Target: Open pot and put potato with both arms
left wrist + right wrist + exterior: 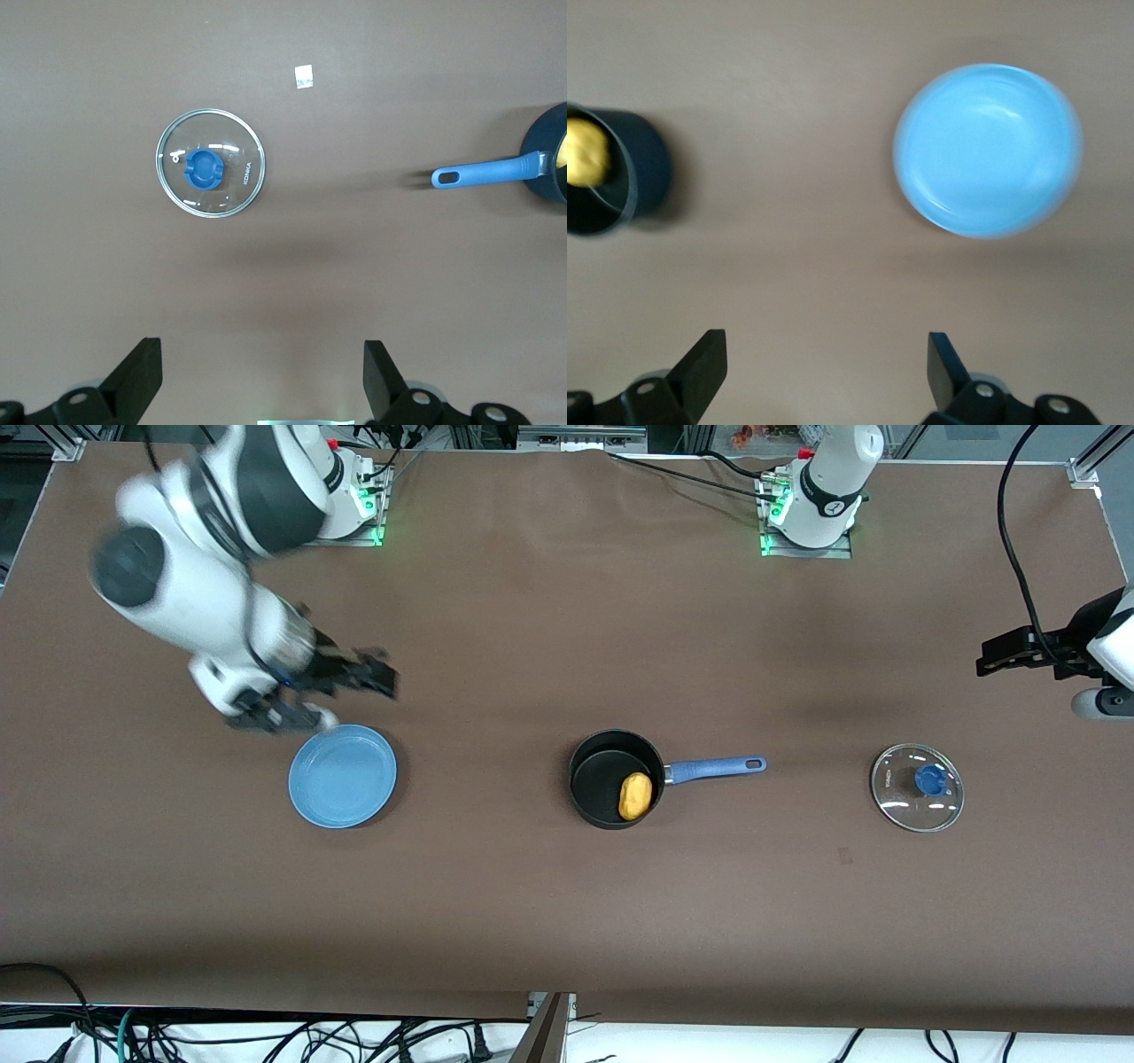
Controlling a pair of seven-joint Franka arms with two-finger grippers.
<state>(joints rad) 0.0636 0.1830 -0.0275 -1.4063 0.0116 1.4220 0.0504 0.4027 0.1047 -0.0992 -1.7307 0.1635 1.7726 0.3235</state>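
The black pot [595, 778] stands open mid-table, its blue handle [714, 768] pointing toward the left arm's end. The yellow-orange potato [635, 795] lies inside it. The glass lid [917, 786] with its blue knob lies flat on the table toward the left arm's end, and also shows in the left wrist view [211, 163]. My left gripper [1010, 657] is open and empty, up over the table's end near the lid [263, 372]. My right gripper [323, 695] is open and empty, above the table beside the plate [827, 367]. The pot with the potato [585, 152] shows at the edge of the right wrist view.
An empty light-blue plate [342, 776] sits toward the right arm's end, also seen in the right wrist view [988, 149]. A small white tag [304, 77] lies on the brown table near the lid.
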